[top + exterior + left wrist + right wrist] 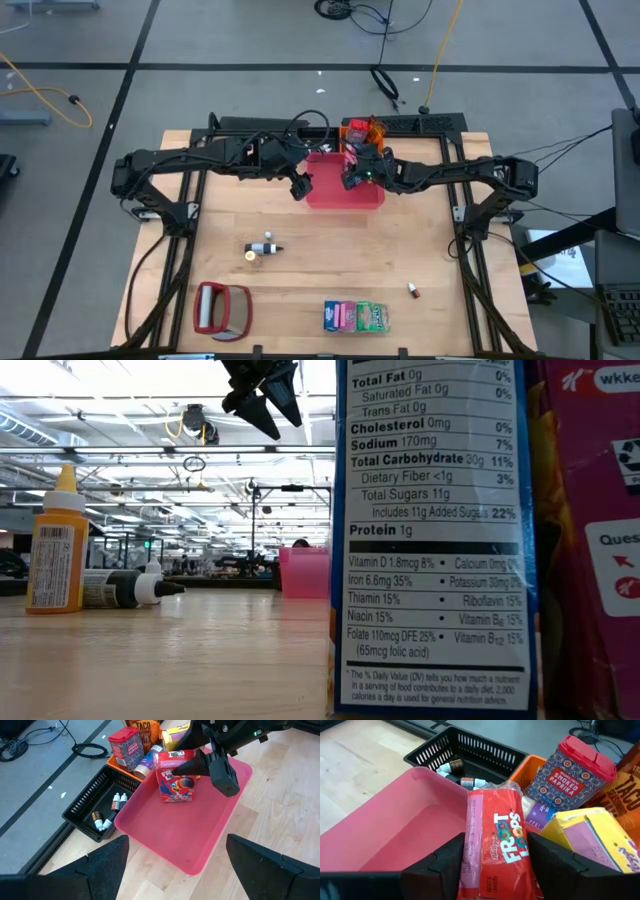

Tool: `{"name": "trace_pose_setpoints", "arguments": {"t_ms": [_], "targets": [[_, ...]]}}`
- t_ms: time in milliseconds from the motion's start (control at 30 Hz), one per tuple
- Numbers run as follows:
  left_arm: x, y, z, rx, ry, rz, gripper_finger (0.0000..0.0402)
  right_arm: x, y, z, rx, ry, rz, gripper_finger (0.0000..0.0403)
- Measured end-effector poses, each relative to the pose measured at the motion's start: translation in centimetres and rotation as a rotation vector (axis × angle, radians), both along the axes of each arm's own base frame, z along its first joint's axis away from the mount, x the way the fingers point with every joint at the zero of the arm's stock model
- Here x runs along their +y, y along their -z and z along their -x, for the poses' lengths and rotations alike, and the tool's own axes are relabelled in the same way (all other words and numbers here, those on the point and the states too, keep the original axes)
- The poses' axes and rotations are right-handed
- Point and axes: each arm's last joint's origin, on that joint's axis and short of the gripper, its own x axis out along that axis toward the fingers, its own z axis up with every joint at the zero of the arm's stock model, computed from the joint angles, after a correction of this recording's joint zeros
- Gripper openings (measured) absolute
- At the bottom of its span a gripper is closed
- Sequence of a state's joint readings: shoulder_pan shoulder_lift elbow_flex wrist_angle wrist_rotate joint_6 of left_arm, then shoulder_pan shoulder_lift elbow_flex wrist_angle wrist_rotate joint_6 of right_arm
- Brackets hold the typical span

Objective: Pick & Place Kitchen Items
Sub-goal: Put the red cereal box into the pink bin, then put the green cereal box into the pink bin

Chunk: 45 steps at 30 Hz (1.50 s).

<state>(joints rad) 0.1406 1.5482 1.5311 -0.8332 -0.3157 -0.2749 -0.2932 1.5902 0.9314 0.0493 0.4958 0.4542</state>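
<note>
Red cereal carton (500, 847): upright in pink tray, near its far edge. Paprika tin (570, 767), purple jar (537, 817), yellow carton (592, 837): crowded in orange bin. Small bottles (107, 810): in black basket. Pink and green packets (356, 316): table's front edge.

Left tool (298, 189) open, right tool (352, 176) part-open

table (420, 250): wooden | on it: pink tray (345, 195); small bottles (263, 249); packets (356, 316); red-framed flat object (222, 309)

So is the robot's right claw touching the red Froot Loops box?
Cannot tell. In the right wrist view, the Froot Loops box stands between the right gripper's fingers, with no plain contact or gap.
</note>
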Motion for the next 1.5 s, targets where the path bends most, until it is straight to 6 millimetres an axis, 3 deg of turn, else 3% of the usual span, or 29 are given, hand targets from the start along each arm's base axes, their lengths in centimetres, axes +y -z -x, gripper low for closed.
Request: {"name": "trace_pose_setpoints", "arguments": {"t_ms": [367, 533, 733, 867, 1033, 1300, 1500], "targets": [[0.0, 0.0, 0.0, 0.0, -0.001, 0.001, 0.0335, 0.0, -2.0, 0.4, -0.026, -0.048, 0.083, 0.0197], [0.0, 0.0, 0.0, 0.002, -0.001, 0.001, 0.0335, 0.2, -4.3, 1.2, -0.093, -0.053, 0.118, 0.0197], [0.0, 0.0, 0.0, 0.004, 0.002, -0.001, 0.0335, 2.0, -7.1, 2.2, -0.138, -0.133, 0.188, 0.0196], [0.0, 0.0, 0.0, 0.006, 0.006, -0.004, 0.0335, 3.7, -8.6, 2.7, -0.186, -0.227, 0.19, 0.0196], [0.0, 0.0, 0.0, 0.01, 0.013, -0.01, 0.0335, 6.7, -9.3, 2.8, -0.269, -0.48, 0.06, 0.0196], [0.0, 0.0, 0.0, 0.017, 0.025, -0.02, 0.0335, 12.6, -8.5, 3.1, -0.221, -0.805, -0.135, 0.0196], [0.0, 0.0, 0.0, 0.017, 0.025, -0.02, 0.0335, 16.8, -8.0, 4.0, -0.17, -0.917, -0.241, 0.0196]]}}
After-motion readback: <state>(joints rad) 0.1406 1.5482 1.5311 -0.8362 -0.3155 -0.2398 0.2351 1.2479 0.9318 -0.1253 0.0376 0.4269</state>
